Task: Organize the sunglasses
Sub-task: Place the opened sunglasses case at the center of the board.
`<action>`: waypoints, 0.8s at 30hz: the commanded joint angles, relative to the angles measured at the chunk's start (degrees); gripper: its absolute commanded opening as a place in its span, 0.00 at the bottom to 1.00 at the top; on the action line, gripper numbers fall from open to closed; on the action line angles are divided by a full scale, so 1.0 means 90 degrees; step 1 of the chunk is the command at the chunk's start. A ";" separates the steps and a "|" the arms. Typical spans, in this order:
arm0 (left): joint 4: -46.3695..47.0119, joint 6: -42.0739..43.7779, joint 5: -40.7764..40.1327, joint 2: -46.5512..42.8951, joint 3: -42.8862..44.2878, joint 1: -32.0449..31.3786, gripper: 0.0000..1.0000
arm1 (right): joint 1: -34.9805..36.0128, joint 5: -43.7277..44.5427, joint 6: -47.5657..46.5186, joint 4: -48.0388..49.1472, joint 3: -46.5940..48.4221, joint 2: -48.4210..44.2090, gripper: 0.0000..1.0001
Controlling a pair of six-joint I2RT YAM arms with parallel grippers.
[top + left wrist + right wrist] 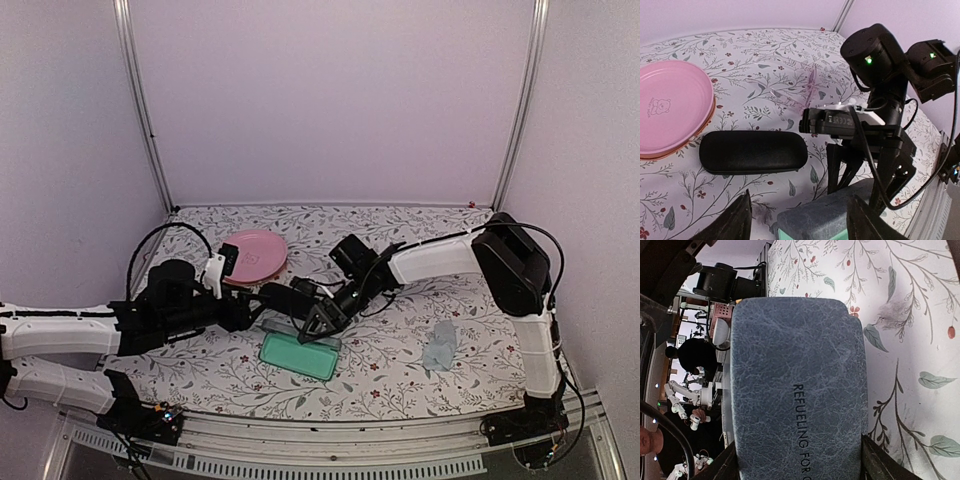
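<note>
A pale translucent pair of sunglasses point(809, 86) lies on the flowered cloth beyond the black oval case point(752, 151), faint in the left wrist view. The grey-blue rectangular case point(797, 385) lies at the table's middle, its green inside point(300, 356) showing from above. My right gripper point(800, 467) points mostly sideways at the case's printed face, one finger against each long side. My left gripper point(800, 222) stands part open above and to the left of the case, with a gap beside its left finger point(735, 222).
A pink plate point(252, 255) sits at the back left, just behind the black oval case point(280, 297). A small light blue cloth point(440, 345) lies at the right. The two grippers point(262, 322) point(318, 325) are close together near the case.
</note>
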 commanded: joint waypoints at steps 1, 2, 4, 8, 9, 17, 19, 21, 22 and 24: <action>-0.0134 0.0054 -0.0124 -0.0030 -0.0065 0.0103 0.66 | -0.0181 0.0081 -0.0492 -0.0519 0.0261 0.0168 0.74; -0.0119 0.0057 -0.0119 -0.0011 -0.0065 0.0103 0.66 | -0.0182 0.0122 -0.0520 -0.0589 0.0285 0.0160 0.77; -0.0109 0.0068 -0.0107 0.0026 -0.0056 0.0103 0.66 | -0.0194 0.0196 -0.0578 -0.0656 0.0319 0.0136 0.85; -0.0086 0.0070 -0.0081 0.0140 -0.0027 0.0101 0.66 | -0.0214 0.0345 -0.0639 -0.0804 0.0397 0.0099 0.94; -0.0083 0.0073 -0.0068 0.0162 -0.0019 0.0100 0.66 | -0.0219 0.0416 -0.0643 -0.0849 0.0427 0.0083 0.94; -0.0011 0.0057 -0.0004 0.0293 -0.0002 0.0103 0.66 | -0.0378 0.1139 -0.0906 -0.1276 0.0416 -0.0449 0.96; 0.0012 0.0049 0.0003 0.0362 0.0020 0.0100 0.66 | -0.0439 0.1399 -0.0915 -0.1365 0.0371 -0.0638 0.96; 0.0000 0.0030 -0.0020 0.0425 0.0055 0.0096 0.66 | -0.0503 0.1706 -0.0899 -0.1410 0.0249 -0.0884 0.97; -0.0011 0.0017 -0.0058 0.0454 0.0073 0.0092 0.66 | -0.0540 0.1888 -0.0868 -0.1427 0.0160 -0.1015 0.97; -0.0028 0.0012 -0.0115 0.0487 0.0116 0.0096 0.66 | -0.0639 0.2430 -0.0782 -0.1392 -0.0184 -0.1337 0.97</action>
